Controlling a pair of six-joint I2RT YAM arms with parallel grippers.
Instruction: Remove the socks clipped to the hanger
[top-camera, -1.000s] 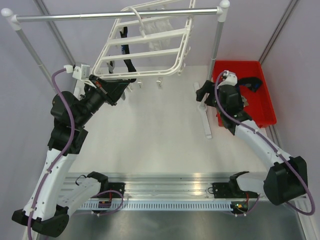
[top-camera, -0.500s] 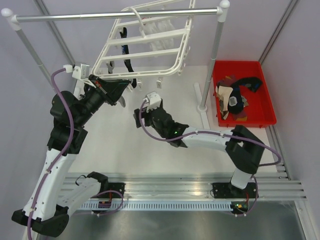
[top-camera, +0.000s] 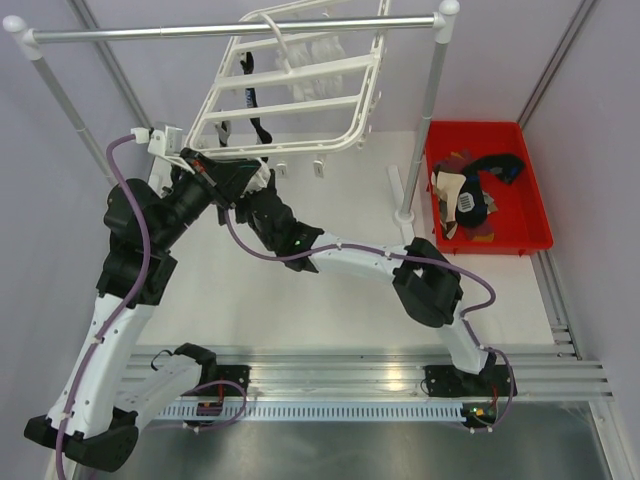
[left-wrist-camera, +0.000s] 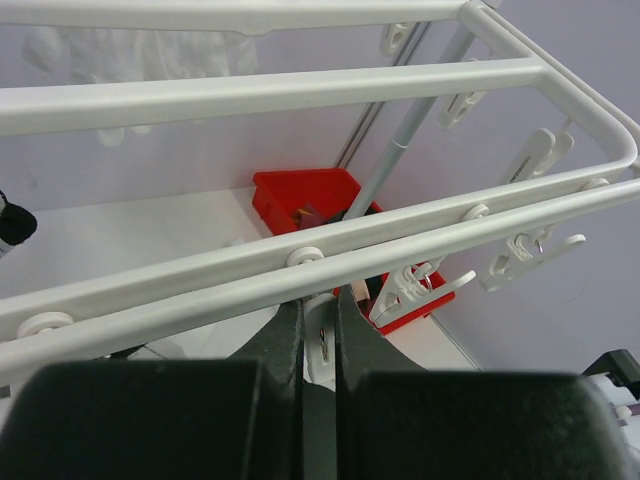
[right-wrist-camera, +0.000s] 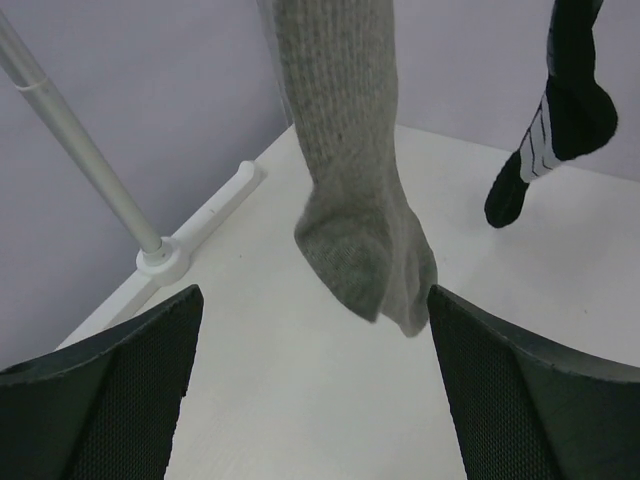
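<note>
Right end effector (right-wrist-camera: 315, 300) gaping wide, empty, the grey sock (right-wrist-camera: 350, 200) dangling dead centre just ahead of it; left end effector (left-wrist-camera: 318, 308) pinched tight on a hanger (left-wrist-camera: 300, 92) clip (left-wrist-camera: 321, 348).

The hanger (left-wrist-camera: 300, 95) is plain white. Under it hangs a grey sock (right-wrist-camera: 350, 200) in ribbed knit, and beside that a black sock (right-wrist-camera: 575, 90) with white stripes near the heel. A white sock (top-camera: 320, 50) shows through the frame. The bin (top-camera: 535, 215) is bright red and holds black, cream and maroon fabric. The surface (top-camera: 330, 310) is off-white, the rail (top-camera: 200, 32) silver, the walls pale lilac. The right fingers (right-wrist-camera: 110, 400) are black with a fine mesh grain.
</note>
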